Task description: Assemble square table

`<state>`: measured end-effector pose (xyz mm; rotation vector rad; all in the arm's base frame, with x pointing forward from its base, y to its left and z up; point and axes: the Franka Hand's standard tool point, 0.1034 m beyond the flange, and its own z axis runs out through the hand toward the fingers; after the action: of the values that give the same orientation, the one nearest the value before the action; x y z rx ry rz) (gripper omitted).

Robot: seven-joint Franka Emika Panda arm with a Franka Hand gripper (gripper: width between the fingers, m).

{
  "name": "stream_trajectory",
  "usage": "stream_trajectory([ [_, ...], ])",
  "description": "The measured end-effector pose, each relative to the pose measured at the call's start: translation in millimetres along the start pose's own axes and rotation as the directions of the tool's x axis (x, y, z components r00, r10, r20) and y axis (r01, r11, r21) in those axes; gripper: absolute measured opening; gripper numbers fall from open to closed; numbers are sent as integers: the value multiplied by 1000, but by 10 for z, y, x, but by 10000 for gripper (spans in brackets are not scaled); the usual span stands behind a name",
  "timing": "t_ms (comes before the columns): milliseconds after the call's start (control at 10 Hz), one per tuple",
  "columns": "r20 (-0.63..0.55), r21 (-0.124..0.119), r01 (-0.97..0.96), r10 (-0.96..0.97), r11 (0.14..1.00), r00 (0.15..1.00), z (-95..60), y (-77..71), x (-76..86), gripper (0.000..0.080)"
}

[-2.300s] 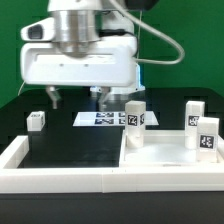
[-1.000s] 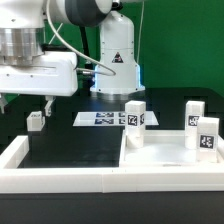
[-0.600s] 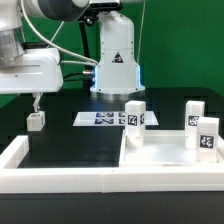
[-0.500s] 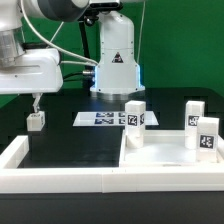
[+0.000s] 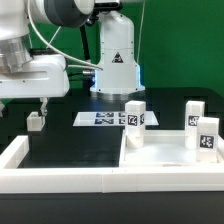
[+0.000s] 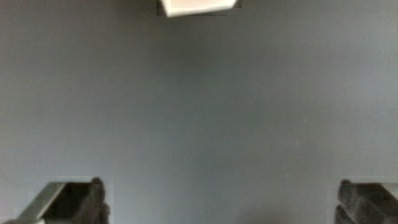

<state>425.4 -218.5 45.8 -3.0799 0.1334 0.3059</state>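
Note:
The square table top [image 5: 170, 158], a white tray with a raised rim, lies at the exterior view's right. Three tagged white legs stand on or by it: one [image 5: 134, 115] at its far-left corner and two [image 5: 193, 112] [image 5: 207, 136] at the right. A fourth small leg [image 5: 36, 121] lies on its side alone on the black worktop at the left. My gripper [image 5: 22, 106] hangs open and empty just above and in front of that leg, with one finger [image 5: 43, 105] and part of the other showing. In the wrist view the gripper [image 6: 222, 205] has its fingers wide apart, and the leg [image 6: 196, 7] lies ahead of them.
The marker board [image 5: 105, 118] lies flat on the worktop between the lone leg and the table top. A long low white wall [image 5: 60, 180] edges the worktop along the front and left. The robot base [image 5: 117, 60] stands at the back.
My gripper has travelled from over the marker board to the exterior view's left, above the lone leg, then shifted slightly right. No part has moved.

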Motion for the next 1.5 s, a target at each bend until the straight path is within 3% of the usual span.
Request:
stream_trajectory([
  [300, 18, 9, 4, -4, 1000, 1000, 11, -8, -7, 649],
  [400, 50, 24, 2, -3, 1000, 999, 24, -41, -39, 649],
  [600, 204, 53, 3, -14, 999, 979, 49, -97, -68, 649],
  [700, 240, 32, 21, -28, 999, 970, 114, -87, -92, 649],
  [900, 341, 29, 43, -50, 999, 939, 211, -107, -228, 649],
  [1200, 535, 49, 39, -59, 998, 843, 225, -14, -419, 649],
  [1500, 591, 52, 45, -67, 998, 804, 274, -39, -378, 649],
])
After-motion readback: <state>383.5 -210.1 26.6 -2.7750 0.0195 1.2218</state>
